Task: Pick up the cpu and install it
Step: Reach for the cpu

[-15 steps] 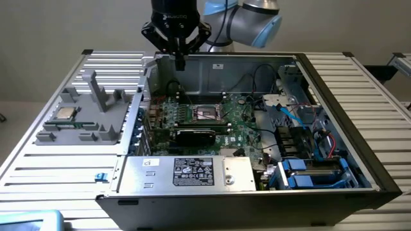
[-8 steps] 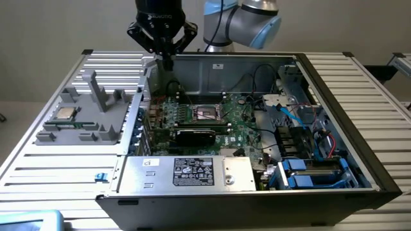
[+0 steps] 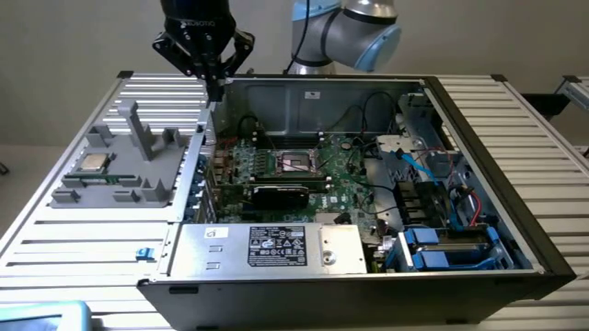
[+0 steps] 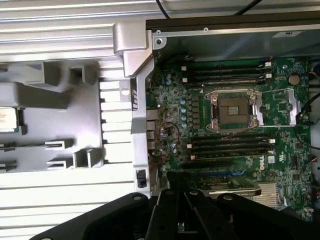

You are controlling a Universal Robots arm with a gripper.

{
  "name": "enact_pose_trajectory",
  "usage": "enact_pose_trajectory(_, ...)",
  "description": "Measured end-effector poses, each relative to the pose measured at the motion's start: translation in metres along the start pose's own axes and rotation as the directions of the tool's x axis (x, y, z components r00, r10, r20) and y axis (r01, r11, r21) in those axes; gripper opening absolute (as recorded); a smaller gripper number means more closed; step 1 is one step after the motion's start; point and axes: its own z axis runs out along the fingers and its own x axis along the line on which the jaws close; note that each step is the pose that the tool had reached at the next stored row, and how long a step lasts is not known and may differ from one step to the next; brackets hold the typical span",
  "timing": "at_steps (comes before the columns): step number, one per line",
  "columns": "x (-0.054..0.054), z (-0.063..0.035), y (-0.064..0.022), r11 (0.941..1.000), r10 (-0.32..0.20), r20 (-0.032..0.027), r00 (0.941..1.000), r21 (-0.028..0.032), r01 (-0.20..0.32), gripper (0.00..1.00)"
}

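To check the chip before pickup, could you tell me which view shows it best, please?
The exterior view: the chip lies whole on the grey holder. The wrist view catches part of the chip.

A small square cpu (image 3: pixel 93 163), silver-topped, is seen lying flat on a gray tray (image 3: pixel 147 165), at the exterior view's middle left.

Your arm (image 3: pixel 357 24) is silver-grey tubing, and its rounded joint is capped in light blue. Your gripper (image 3: pixel 217 87) is black all over, with white lettering across its body. Look at its angular links (image 4: pixel 115 212) and you'll see small round pins.
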Motion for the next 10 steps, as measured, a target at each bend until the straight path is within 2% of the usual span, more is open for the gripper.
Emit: enact_pose_trajectory(10,0.045,-0.0010,-0.0032,1.0000,0.000,0.0000,1.0000,0.0000,0.000,0.11)
